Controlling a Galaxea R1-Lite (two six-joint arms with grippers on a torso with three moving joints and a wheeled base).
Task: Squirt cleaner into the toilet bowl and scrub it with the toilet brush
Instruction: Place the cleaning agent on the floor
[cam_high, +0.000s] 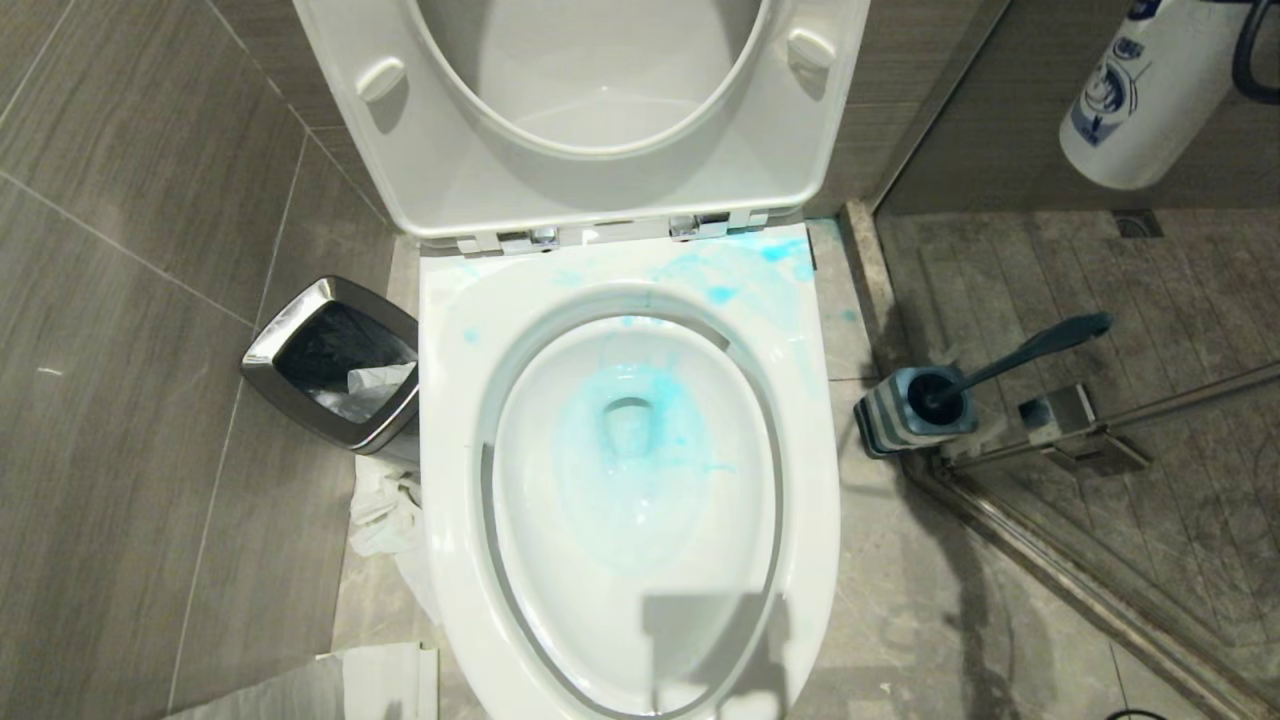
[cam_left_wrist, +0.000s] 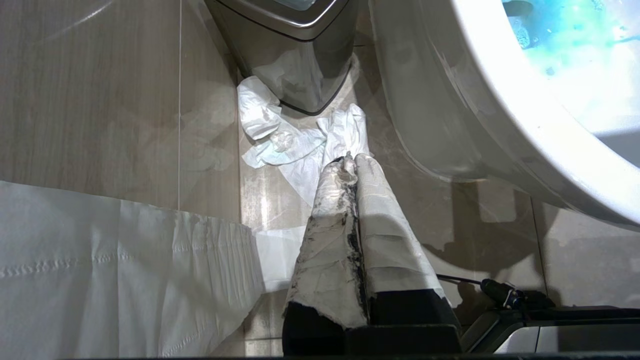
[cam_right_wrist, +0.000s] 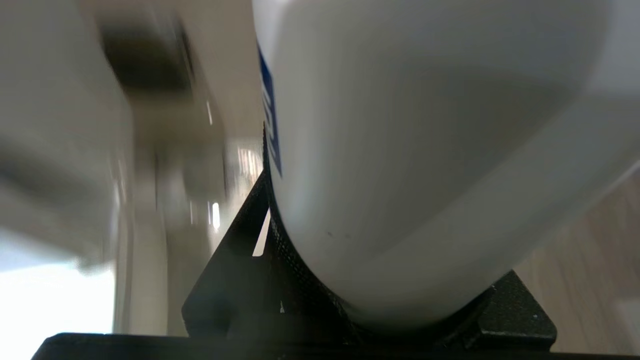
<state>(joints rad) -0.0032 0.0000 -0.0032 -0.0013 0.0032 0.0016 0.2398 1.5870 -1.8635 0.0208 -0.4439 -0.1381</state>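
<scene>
Head view straight down over toilet bowl (cam_high: 450, 420), shared with floor-level left wrist view.

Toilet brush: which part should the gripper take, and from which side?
Likely the thickened end of the toilet brush handle. It slants up out of the holder, away from the toilet bowl, with free space around its tip. Come from above on the shower side, jaws across the shaft. The right gripper holds the cleaner.
</scene>
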